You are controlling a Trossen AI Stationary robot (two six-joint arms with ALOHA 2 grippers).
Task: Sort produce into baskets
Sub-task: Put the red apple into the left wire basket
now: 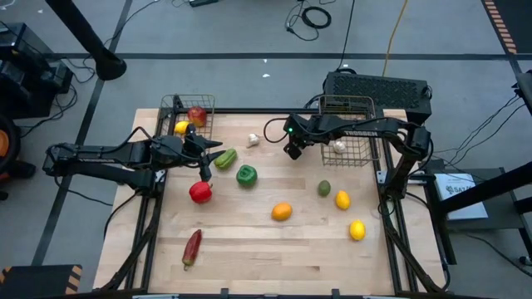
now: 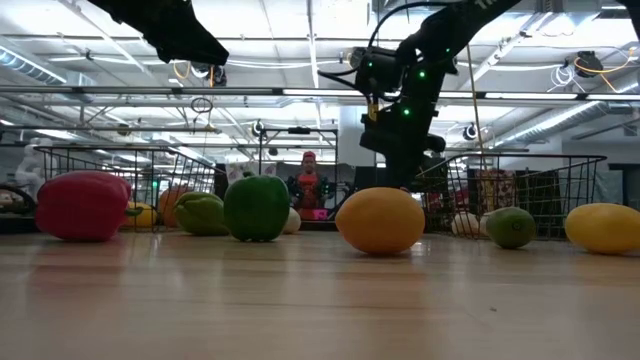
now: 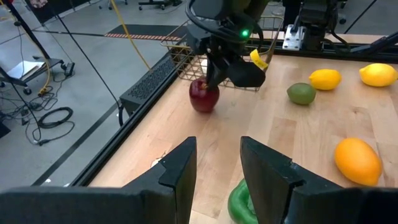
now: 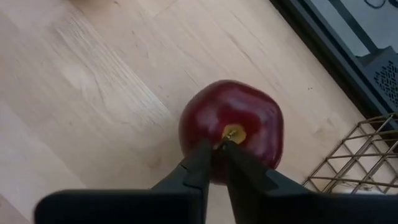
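garlic (image 1: 337, 146) in right basket (image 1: 347, 106); apple (image 1: 197, 115) in left basket (image 1: 176, 103).

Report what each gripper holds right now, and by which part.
The right gripper is shut on the dark red apple, pinching its stem at the top. The left gripper is open above the table, holding nothing.

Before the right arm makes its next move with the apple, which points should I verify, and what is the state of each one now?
1. Right gripper jaws closed at the stem of the dark red apple: ok.
2. Grip firm enough to lift: cannot tell; only the stem area is pinched.
3. Apple clear of the table: not ok, it seems to rest on the wood.
4. Right basket close beside the apple: ok.
5. Left gripper open, empty, well away from the apple: ok.
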